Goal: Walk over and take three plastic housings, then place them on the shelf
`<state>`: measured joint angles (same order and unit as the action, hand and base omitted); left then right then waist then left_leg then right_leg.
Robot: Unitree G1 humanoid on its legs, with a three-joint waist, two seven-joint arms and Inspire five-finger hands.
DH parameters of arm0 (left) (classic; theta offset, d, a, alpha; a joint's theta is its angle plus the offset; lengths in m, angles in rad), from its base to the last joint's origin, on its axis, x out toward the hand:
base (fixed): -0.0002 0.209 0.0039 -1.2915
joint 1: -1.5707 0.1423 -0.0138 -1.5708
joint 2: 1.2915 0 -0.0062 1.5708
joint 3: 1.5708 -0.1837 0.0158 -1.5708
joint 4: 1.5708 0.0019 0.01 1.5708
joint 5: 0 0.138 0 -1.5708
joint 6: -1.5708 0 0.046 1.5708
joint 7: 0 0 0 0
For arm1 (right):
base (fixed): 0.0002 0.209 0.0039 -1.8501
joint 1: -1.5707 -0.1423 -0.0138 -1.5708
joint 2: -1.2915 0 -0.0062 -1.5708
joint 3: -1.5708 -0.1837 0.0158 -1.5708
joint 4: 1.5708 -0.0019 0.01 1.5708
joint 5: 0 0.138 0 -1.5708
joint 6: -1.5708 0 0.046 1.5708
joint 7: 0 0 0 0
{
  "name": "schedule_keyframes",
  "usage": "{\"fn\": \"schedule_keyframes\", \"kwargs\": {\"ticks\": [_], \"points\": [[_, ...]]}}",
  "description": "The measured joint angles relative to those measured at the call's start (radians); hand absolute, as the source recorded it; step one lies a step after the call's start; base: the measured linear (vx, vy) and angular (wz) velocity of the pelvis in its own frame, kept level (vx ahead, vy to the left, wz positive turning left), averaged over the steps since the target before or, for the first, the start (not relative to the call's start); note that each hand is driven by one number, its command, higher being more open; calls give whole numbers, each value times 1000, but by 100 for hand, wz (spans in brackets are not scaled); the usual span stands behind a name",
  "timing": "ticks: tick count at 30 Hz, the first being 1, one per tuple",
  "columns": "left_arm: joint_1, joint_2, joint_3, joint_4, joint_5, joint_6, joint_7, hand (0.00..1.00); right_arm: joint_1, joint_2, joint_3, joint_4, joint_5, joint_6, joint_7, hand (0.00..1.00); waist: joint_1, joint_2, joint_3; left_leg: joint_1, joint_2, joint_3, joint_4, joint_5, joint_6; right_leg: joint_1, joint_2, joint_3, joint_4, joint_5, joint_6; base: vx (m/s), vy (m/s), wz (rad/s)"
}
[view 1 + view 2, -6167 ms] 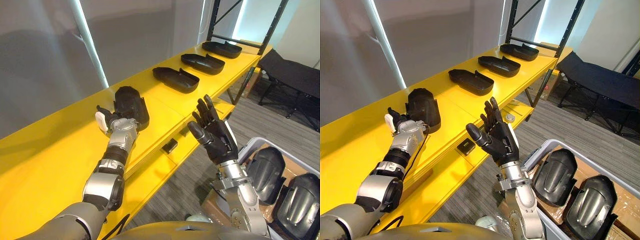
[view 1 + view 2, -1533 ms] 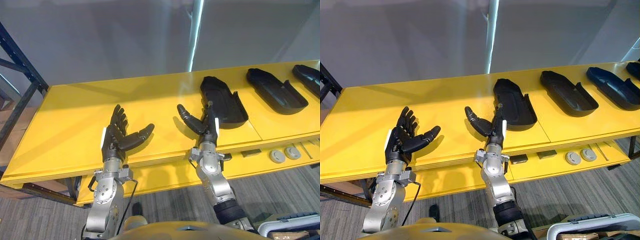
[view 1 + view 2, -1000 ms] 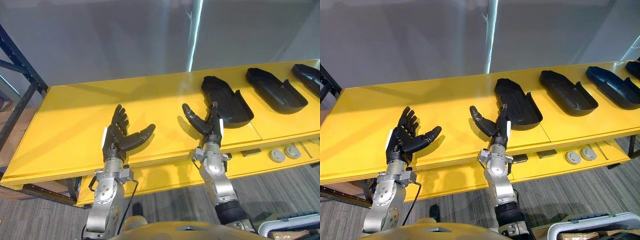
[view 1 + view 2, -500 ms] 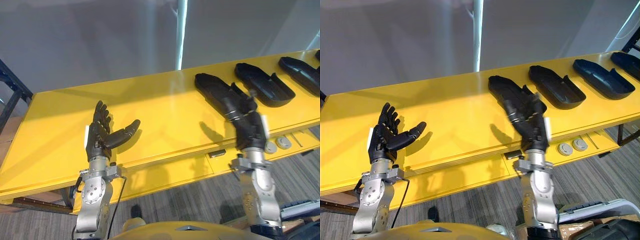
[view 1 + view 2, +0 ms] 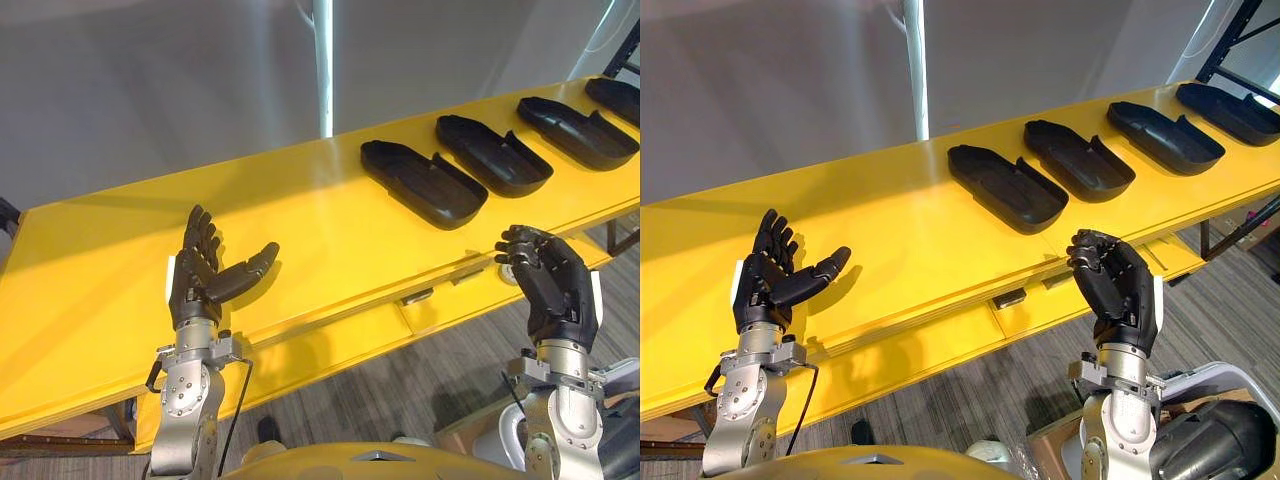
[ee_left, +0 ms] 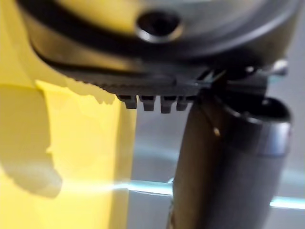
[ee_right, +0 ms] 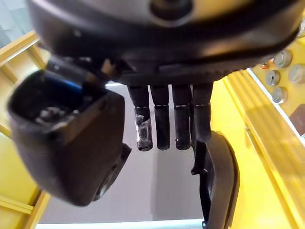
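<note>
Over the yellow shelf (image 5: 90, 270), the fingers (image 5: 200, 236) of the left hand (image 5: 193, 288) stand straight and spread, thumb out, holding nothing. Just before the shelf's front edge, the right hand (image 5: 558, 292) has its fingers (image 5: 522, 246) curled on nothing. Beyond those fingers, well apart, four black plastic housings (image 5: 492, 155) lie in a row on the shelf.

Four black plastic housings (image 5: 1006, 187) lay hollow side up in a row along the right half of the yellow shelf (image 5: 890, 235), each apart from the next. The left hand (image 5: 765, 282) stood over the shelf's left part, fingers spread and holding nothing. The right hand (image 5: 1122, 290) hung before the shelf's front edge, fingers curled and empty.
</note>
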<state>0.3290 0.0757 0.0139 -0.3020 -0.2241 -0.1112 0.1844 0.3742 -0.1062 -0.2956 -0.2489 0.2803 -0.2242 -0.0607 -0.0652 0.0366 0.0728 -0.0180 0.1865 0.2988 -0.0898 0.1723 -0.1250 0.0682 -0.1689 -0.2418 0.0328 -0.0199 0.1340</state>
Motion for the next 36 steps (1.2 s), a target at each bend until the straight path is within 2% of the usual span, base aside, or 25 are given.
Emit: {"fn": "schedule_keyframes", "kwargs": {"ticks": [7,12,14,16,23,25,31,36], "points": [[0,2,-2,0,0,0,23,100,-14,6,-41,78,-80,0,-73,100,5,-2,1,-1,0,-3,0,0,1,1,0,-4,1,0,0,0,0,0],[-1,7,-8,0,0,4,15,100,-92,-12,-87,111,-154,0,-145,100,5,-8,5,-8,-2,-18,0,7,8,4,0,-18,1,1,2,-11,-2,7],[-2,15,-8,0,0,6,13,100,-121,-25,-93,131,-160,0,-145,100,6,-11,7,-9,-2,-24,0,9,9,7,0,-24,2,2,2,-4,-9,11],[-2,24,-8,0,0,8,6,100,-156,-49,-93,143,-242,0,-145,100,9,-12,8,-11,-4,-31,0,11,10,10,-1,-29,2,2,2,-2,-7,9],[-17,42,-14,0,0,10,-5,100,-318,-215,-20,218,-352,-2,-107,100,15,-14,7,-16,-5,-58,0,19,11,23,1,-56,3,1,1,-8,-12,10],[-28,56,-21,4,0,10,-7,100,-363,-257,7,268,-348,-2,-68,100,29,-13,7,-24,-6,-65,0,23,13,20,1,-62,3,2,2,-14,-8,10],[-49,60,-34,38,0,13,-16,100,-467,-294,79,408,-329,3,0,100,42,-14,7,-28,-12,-88,0,32,17,27,-3,-82,14,1,1,-12,-7,11],[-58,61,-39,39,0,21,-26,100,-523,-319,97,537,-302,33,35,100,60,-13,7,-29,-16,-105,0,37,19,33,-5,-91,17,1,1,-29,-6,7]]}}
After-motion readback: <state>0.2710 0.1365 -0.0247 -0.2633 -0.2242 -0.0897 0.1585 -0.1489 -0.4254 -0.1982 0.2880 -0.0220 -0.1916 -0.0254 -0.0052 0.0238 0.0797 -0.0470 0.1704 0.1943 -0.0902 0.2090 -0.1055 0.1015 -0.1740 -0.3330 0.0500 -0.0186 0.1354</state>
